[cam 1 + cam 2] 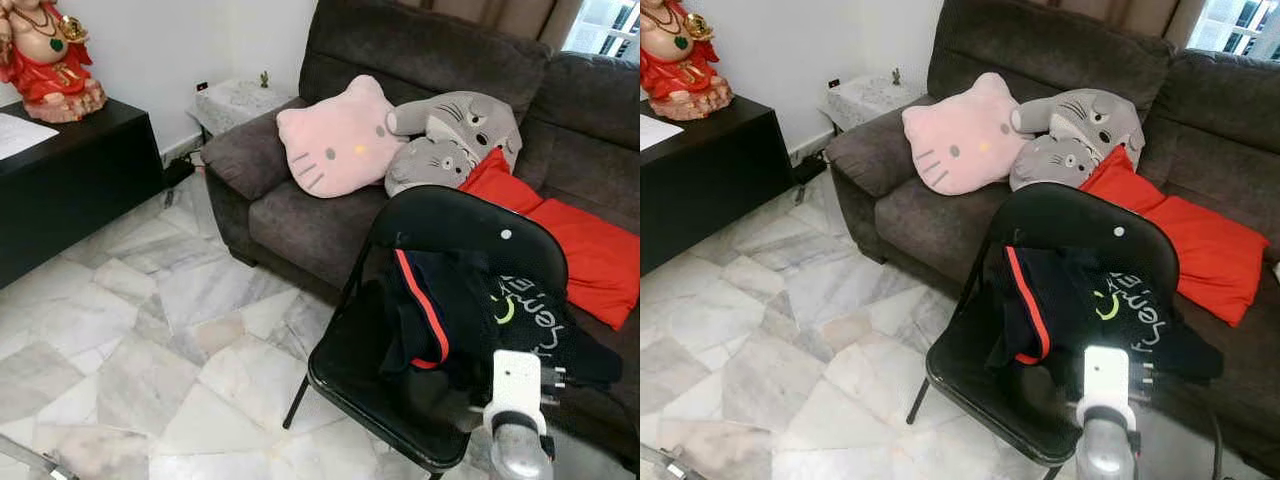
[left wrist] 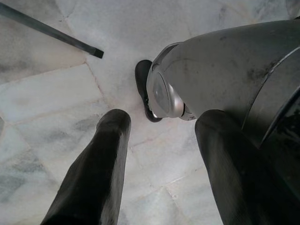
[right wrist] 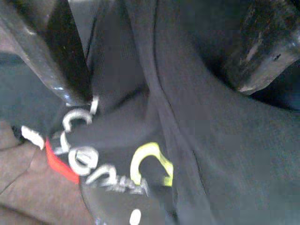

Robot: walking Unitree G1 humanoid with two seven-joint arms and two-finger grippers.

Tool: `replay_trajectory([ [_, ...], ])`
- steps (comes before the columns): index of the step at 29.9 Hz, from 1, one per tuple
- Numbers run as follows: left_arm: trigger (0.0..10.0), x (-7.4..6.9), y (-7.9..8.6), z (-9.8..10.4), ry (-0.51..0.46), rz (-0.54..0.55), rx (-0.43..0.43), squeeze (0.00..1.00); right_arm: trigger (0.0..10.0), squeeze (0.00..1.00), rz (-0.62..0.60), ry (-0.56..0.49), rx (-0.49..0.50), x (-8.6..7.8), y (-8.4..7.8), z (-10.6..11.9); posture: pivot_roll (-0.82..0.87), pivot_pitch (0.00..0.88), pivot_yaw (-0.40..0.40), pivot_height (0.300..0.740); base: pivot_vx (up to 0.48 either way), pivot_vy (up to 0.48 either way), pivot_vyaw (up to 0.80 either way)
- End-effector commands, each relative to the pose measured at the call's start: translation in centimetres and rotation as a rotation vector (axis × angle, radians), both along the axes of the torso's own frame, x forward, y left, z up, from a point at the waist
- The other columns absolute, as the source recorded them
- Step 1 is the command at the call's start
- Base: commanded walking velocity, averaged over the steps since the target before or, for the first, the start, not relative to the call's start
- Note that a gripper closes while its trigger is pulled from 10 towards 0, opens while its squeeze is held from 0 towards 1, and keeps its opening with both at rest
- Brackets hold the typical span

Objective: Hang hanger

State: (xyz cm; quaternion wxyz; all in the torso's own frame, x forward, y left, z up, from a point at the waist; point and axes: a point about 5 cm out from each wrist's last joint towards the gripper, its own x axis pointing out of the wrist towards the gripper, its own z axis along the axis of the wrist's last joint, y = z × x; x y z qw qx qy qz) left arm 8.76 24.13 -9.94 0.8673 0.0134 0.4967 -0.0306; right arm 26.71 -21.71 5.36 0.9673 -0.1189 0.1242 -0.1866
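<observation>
Behind the black folding chair (image 1: pixel 350 370) stands a dark sofa (image 1: pixel 300 215) with pink, grey and red cushions. On the chair's seat lies a dark garment (image 1: pixel 470 310); the right gripper (image 3: pixel 159 70) hovers spread above it, empty.

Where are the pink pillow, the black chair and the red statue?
pink pillow (image 1: pixel 338 140), left eye view, middle of the face
black chair (image 1: pixel 450 215), left eye view, bare backrest
red statue (image 1: pixel 45 55), left eye view, its robe
</observation>
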Motion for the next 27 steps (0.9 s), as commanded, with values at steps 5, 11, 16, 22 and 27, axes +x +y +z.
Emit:
replay_trajectory([
  [5, 10.0, -0.9, -0.2, -0.3, 0.045, -0.016, -0.015, 0.0, 10.0, 0.0, 0.035, -0.189, -0.005, 0.7, 0.2, 2.7, 0.0, 0.089, -0.063, 0.74, 0.0, 0.0, 0.0],
  [11, 10.0, -0.9, -0.3, -0.3, 0.048, -0.021, -0.016, 0.0, 10.0, 0.0, 0.12, -0.096, -0.023, 1.0, 1.1, 1.6, 0.0, 0.089, -0.063, 0.74, 0.0, 0.0, 0.0],
  [16, 10.0, -0.9, -0.3, -0.3, 0.048, -0.02, -0.018, 0.0, 10.0, 0.0, 0.184, 0.065, -0.024, 1.0, 1.8, -0.7, 0.0, 0.089, -0.063, 0.74, 0.0, 0.0, 0.0],
  [22, 10.0, -1.0, -0.3, -0.3, 0.049, -0.021, -0.02, 0.0, 10.0, 0.0, 0.225, -0.021, -0.01, 2.3, 2.3, 0.4, 0.0, 0.088, -0.062, 0.74, 0.0, 0.0, 0.0],
  [27, 10.0, -1.0, -0.3, -0.3, 0.049, -0.022, -0.021, 0.0, 10.0, 0.0, 0.298, -0.126, 0.019, 3.5, 3.3, 1.8, 0.0, 0.089, -0.059, 0.74, 0.0, 0.0, 0.0],
])
